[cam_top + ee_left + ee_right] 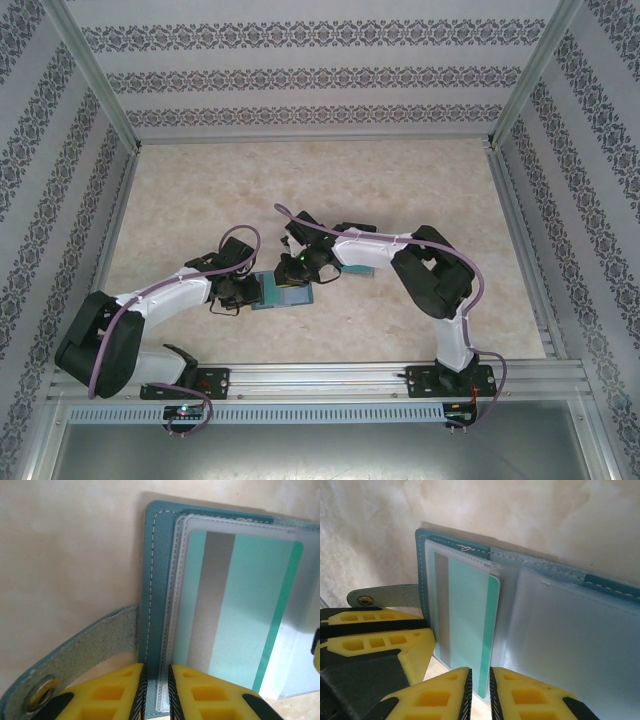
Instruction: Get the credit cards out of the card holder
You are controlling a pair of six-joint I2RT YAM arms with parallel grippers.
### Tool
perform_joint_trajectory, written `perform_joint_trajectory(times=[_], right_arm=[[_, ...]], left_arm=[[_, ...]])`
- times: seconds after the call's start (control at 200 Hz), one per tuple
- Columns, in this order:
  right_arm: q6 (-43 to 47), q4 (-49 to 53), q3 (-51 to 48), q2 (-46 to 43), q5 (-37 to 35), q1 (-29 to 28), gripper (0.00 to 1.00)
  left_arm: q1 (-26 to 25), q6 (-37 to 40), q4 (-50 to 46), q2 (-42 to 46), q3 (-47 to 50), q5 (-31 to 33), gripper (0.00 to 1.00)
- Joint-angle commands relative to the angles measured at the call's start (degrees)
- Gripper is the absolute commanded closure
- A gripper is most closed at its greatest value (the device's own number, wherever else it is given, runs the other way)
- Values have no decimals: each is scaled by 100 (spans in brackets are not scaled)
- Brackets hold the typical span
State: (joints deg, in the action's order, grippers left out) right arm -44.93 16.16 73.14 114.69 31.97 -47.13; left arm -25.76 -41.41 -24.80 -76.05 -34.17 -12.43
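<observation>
The teal card holder [285, 296] lies open on the table between both arms. A teal-green credit card [250, 605] with a grey stripe sits in its clear left sleeve. My left gripper [156, 680] is narrowly open at the card holder [160, 555], straddling the stitched cover and sleeve edge at its left side. My right gripper [480, 685] stands narrowly open at the credit card [467, 610], whose lower corner pokes past the sleeve into the gap between the fingers. In the top view the left gripper [245, 290] and right gripper [300, 270] meet over the holder.
The holder's strap with a metal snap [75, 650] lies out to the left on the marble-patterned table [400, 200]. The right clear sleeve [570, 640] looks empty. The left gripper's yellow fingers [375, 640] crowd close beside my right fingers. Patterned walls enclose the table.
</observation>
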Motion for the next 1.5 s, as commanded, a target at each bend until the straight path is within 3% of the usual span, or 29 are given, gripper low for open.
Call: perform_joint_trajectory(times=[0.0, 0.759, 1.229, 1.369, 1.494], right_arm=[[-112, -67, 54, 129, 214, -52, 80], [-148, -98, 75, 403, 491, -67, 79], [-130, -192, 137, 431, 631, -81, 85], [-138, -217, 130, 422, 649, -77, 100], [-163, -271, -6, 290, 584, -19, 100]], left_arm=[[52, -89, 124, -63, 88, -64, 81], [51, -139, 186, -129, 68, -217, 83], [52, -122, 270, -189, 64, -395, 86], [49, -113, 270, -183, 59, -418, 87], [53, -118, 197, -177, 50, -337, 87]])
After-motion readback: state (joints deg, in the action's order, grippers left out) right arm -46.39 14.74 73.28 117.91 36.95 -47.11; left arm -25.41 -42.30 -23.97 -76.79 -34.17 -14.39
